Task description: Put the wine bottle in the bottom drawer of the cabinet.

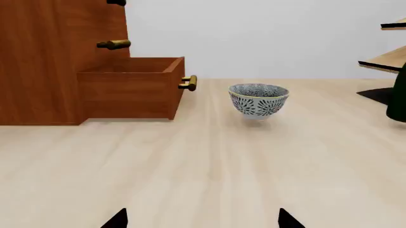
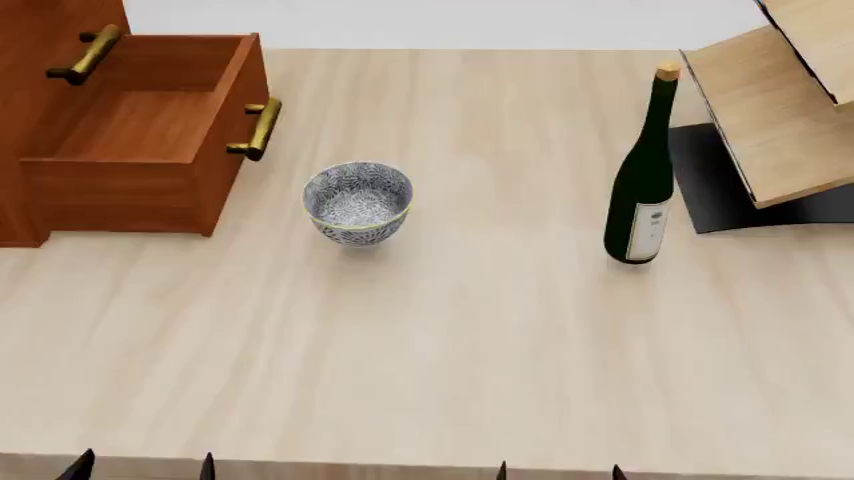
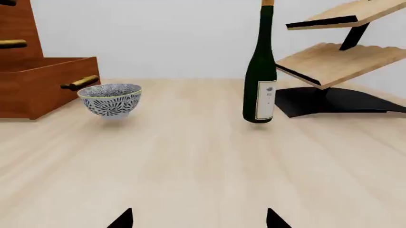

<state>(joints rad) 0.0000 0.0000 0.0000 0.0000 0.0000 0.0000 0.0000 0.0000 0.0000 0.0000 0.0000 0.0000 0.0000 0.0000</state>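
The dark green wine bottle [image 2: 641,190] stands upright on the table at the right, next to the pale rack; it also shows in the right wrist view [image 3: 261,71]. The bottom drawer [image 2: 134,140] of the reddish-brown cabinet [image 2: 40,30] is pulled open and empty at the far left, with its brass handle [image 2: 256,128] on the front; it also shows in the left wrist view [image 1: 130,88]. My left gripper [image 2: 144,466] and right gripper [image 2: 561,470] are both open and empty at the table's near edge, far from the bottle.
A blue-patterned bowl [image 2: 356,202] sits between the drawer and the bottle. A pale slanted wooden rack [image 2: 781,100] on a black base stands at the far right. The light wood table [image 2: 427,340] spreads between the grippers and these objects.
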